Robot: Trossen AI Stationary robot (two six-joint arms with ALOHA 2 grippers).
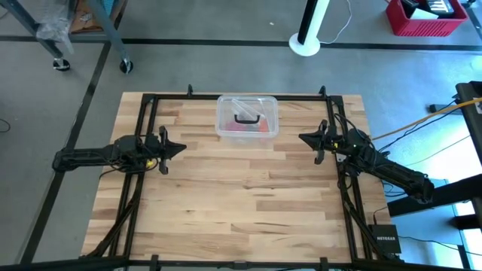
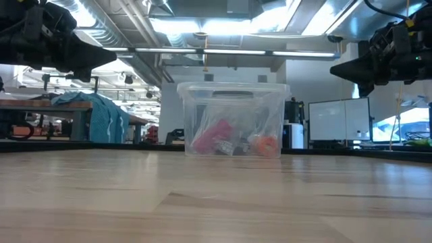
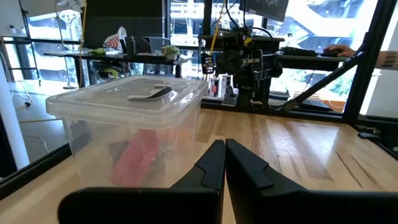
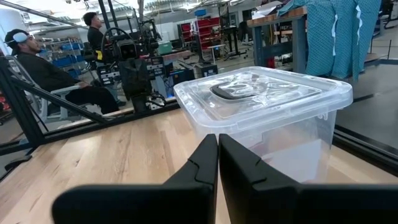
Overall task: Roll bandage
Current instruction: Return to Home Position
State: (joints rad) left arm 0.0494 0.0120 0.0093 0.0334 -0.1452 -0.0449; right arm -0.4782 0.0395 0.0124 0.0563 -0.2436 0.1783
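Bandage (image 2: 210, 137), one, inside one lidded clear box (image 2: 271, 101); left gripper (image 3: 224, 145) and right gripper (image 4: 218, 138) well apart.

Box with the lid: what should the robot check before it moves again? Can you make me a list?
1. Lid sits flat on the clear box: ok.
2. Pink bandage is inside the box: ok.
3. Bandage neatly rolled: cannot tell through the wall.
4. Left gripper is apart from the box, fingers shut, holding nothing: ok.
5. Right gripper is apart from the box on the other side, fingers shut, holding nothing: ok.
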